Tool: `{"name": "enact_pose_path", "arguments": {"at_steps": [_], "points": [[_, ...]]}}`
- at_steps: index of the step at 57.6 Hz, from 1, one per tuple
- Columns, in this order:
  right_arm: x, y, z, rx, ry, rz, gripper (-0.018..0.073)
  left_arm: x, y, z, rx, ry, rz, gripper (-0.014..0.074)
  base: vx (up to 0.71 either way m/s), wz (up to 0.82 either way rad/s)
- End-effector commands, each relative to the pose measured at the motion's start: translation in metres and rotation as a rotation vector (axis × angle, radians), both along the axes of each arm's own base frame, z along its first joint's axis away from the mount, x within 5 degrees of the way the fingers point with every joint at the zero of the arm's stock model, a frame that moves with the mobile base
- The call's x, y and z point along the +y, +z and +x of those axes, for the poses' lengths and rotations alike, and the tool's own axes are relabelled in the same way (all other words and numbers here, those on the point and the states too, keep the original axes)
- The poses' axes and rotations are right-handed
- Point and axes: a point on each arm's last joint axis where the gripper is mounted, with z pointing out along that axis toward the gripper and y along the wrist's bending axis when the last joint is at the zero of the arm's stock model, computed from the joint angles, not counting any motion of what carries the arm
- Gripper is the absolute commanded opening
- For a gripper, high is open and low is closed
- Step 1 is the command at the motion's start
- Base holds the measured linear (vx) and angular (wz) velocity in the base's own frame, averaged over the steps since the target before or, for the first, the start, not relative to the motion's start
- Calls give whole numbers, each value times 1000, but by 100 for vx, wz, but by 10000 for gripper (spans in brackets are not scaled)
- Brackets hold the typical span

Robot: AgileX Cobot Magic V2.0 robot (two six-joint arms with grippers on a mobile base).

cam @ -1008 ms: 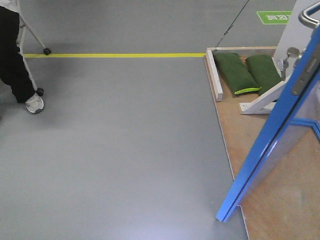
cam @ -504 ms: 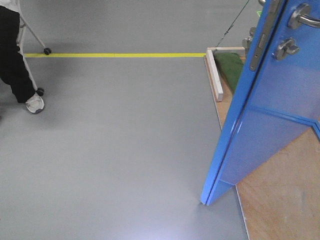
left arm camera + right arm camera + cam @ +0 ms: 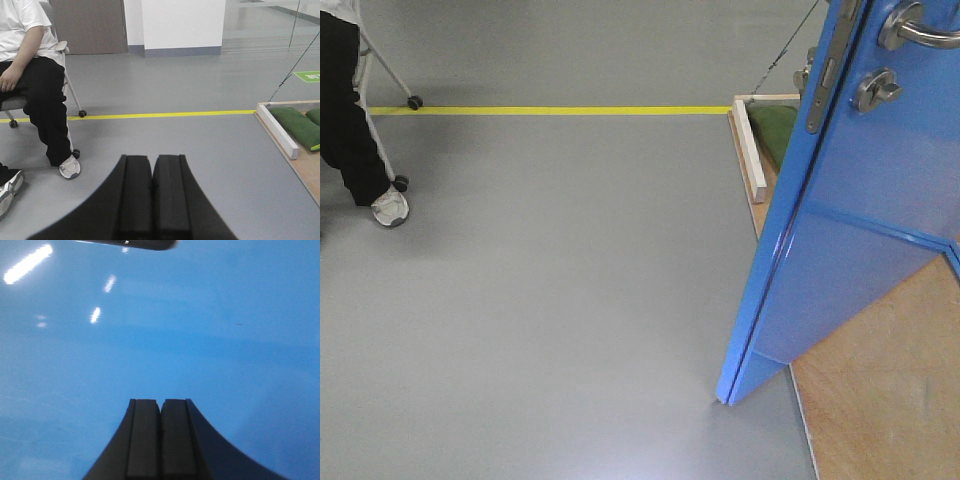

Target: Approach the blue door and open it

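Observation:
The blue door (image 3: 860,220) stands at the right of the front view, swung out over the grey floor, its bottom corner near the floor's middle right. Its silver lever handle (image 3: 910,28) and round thumb-turn (image 3: 876,90) show at the top right. The door's glossy blue face (image 3: 160,330) fills the right wrist view. My right gripper (image 3: 160,401) is shut and empty, pointing at that face from close by. My left gripper (image 3: 152,157) is shut and empty, pointing over open floor. Neither gripper shows in the front view.
A seated person (image 3: 35,75) on a wheeled chair is at the left, feet on the floor (image 3: 388,207). A yellow floor line (image 3: 550,110) runs across. A wooden platform (image 3: 880,410) with a white beam (image 3: 752,150) and green sandbags (image 3: 297,125) lies right.
The door has swung from a narrow edge-on slant to a broad face towards me, its bottom corner moving left; handle and lock now sit further left.

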Motion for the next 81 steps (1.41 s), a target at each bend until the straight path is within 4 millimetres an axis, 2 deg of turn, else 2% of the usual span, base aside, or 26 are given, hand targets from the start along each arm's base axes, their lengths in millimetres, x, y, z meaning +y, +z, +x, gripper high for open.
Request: {"name": "enact_pose_path", "arguments": {"at_steps": [1, 16, 22, 81], "points": [[4, 31, -8, -95, -9, -18, 11, -1, 17, -1, -123, -8, -5, 73, 0, 0], [39, 29, -2, -71, 147, -18, 11, -1, 17, -1, -123, -8, -5, 73, 0, 0], [46, 28, -2, -65, 179, -19, 11, -1, 17, -1, -123, -8, -5, 73, 0, 0], [46, 27, -2, -58, 194, -20, 11, -1, 17, -1, -123, -8, -5, 73, 0, 0]]}}
